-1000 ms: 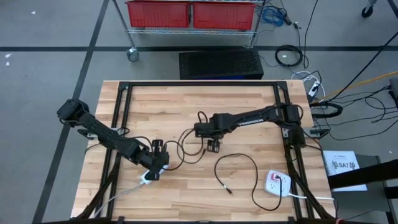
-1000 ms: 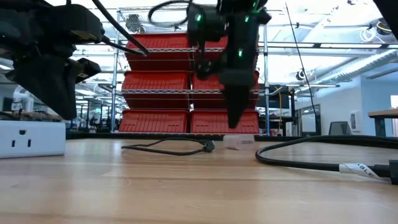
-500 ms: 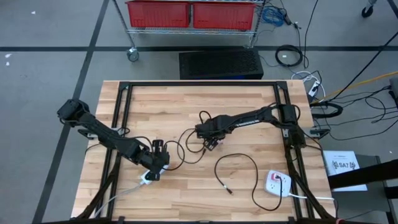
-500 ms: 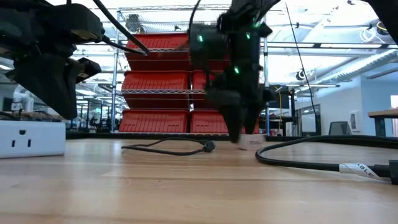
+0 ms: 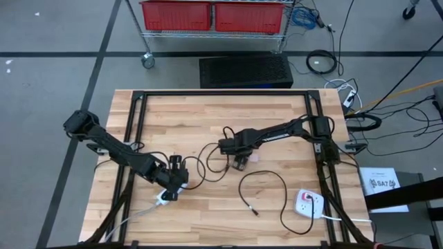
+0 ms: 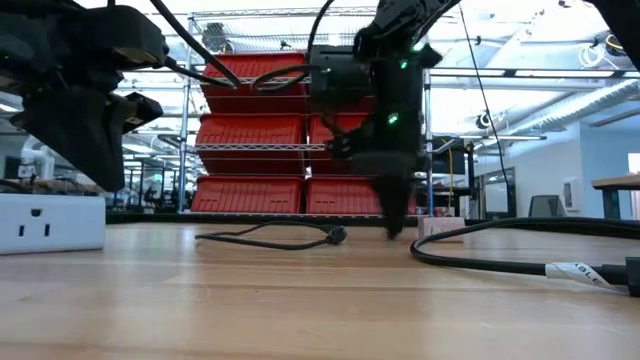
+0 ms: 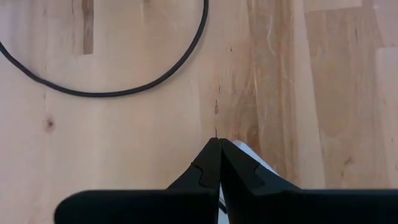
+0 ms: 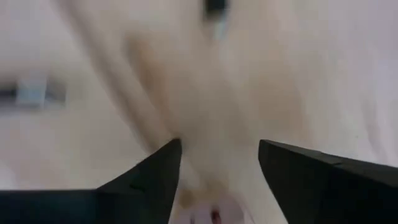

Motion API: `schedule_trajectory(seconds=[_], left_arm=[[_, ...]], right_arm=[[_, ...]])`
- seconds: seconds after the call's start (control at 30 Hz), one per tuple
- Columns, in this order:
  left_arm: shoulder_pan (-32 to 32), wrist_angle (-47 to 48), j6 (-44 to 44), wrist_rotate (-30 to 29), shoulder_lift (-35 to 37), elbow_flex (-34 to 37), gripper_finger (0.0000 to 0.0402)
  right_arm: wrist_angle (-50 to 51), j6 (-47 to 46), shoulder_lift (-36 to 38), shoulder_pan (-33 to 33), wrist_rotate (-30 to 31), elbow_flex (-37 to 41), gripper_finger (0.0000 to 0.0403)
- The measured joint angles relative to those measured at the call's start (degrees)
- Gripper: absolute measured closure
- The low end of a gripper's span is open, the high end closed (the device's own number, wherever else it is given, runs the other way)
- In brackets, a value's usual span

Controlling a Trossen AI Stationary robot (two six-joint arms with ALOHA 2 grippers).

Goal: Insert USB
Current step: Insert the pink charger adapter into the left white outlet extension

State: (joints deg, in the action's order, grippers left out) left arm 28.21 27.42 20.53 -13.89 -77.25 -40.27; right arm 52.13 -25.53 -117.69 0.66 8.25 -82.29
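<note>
Right gripper [image 5: 240, 164] has dropped lower, fingers [image 8: 149, 180] apart.

2 arms [image 5: 124, 150] [image 5: 277, 131], 2 white power strips [image 5: 309, 203] [image 5: 165, 196], 2 black cables [image 5: 266, 187] [image 5: 208, 162], 6 red bins [image 5: 176, 15] [image 5: 249, 15].

Both arms are dark and jointed; green lights glow on the right arm [image 6: 385, 90].

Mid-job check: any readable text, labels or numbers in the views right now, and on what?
"SA7": on the white sheet lying right of the table, high view.
A white tag on the black cable at the low view's right edge bears the letters "BLE".
Nothing else legible.
</note>
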Motion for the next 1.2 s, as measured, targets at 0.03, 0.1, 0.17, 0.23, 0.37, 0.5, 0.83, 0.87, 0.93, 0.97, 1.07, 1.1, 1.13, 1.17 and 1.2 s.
schedule_trajectory(seconds=[0.03, 0.1, 0.17, 0.23, 0.37, 0.5, 0.83, 0.87, 0.93, 0.97, 1.07, 1.1, 1.13, 1.17, 1.2], left_arm=[[0.0, 0.0, 0.02, -0.04, 0.0, 0.0, 0.0393], [0.0, -0.04, 0.02, -0.13, 0.0, 0.0, 0.0393], [0.0, 0.02, 0.0, -0.13, 0.0, 0.0, 0.0393], [0.0, 0.0, -0.08, -0.14, 0.02, 0.0, 0.0393], [0.0, -0.09, -0.1, -0.13, 0.02, 0.0, 0.0393], [0.0, -0.04, 0.04, -0.06, 0.04, 0.0, 0.0393], [0.0, -0.04, 0.0, 0.26, 0.04, 0.0, 0.0393], [0.0, -0.04, 0.0, 0.28, 0.04, 0.0, 0.0393], [0.01, -0.04, 0.0, 0.28, 0.04, 0.0, 0.0393], [0.01, -0.04, 0.0, 0.29, 0.04, 0.0, 0.0393], [0.02, -0.04, 0.0, 0.31, 0.04, 0.0, 0.0393], [0.0, -0.04, 0.0, 0.3, 0.04, 0.0, 0.0393], [0.0, -0.04, 0.0, 0.31, 0.04, 0.0, 0.0393], [0.02, -0.04, 0.0, 0.32, 0.04, 0.0, 0.0393], [0.02, -0.04, 0.0, 0.32, 0.04, 0.0, 0.0393]], right_arm=[[2.59, 2.11, 0.32, -0.28, -0.89, -0.56, 0.0198], [6.95, 5.85, 1.62, -1.2, -1.19, -1.75, 0.0206], [9.2, 9.12, 3.1, -2.27, -1.19, -3.0, 0.0208], [12.36, 12.22, 3.82, -3.22, -1.13, -3.26, 0.0209], [5.98, 19.58, 3.93, -3.99, 1.96, -3.31, 0.0217], [8.26, 17.44, 4.07, -3.86, -2.64, -3.33, 0.0243], [15.68, 14.17, 4.35, -4.58, -0.76, -3.31, 0.0197], [15.7, 13.91, 4.35, -4.45, 0.0, -3.31, 0.0182], [15.54, 13.76, 4.35, -4.32, 0.86, -3.31, 0.0156], [15.12, 13.79, 4.35, -4.2, 0.85, -3.31, 0.0144], [13.99, 14.24, 4.17, -4.02, 0.78, -3.31, 0.0119], [14.1, 14.55, 4.11, -3.97, 0.76, -3.26, 0.0113], [13.62, 15.03, 4.13, -3.75, 0.75, -2.91, 0.011], [12.97, 15.55, 4.13, -3.67, 0.45, -2.44, 0.0108], [12.2, 16.12, 4.13, -3.49, 0.31, -1.89, 0.0107]])
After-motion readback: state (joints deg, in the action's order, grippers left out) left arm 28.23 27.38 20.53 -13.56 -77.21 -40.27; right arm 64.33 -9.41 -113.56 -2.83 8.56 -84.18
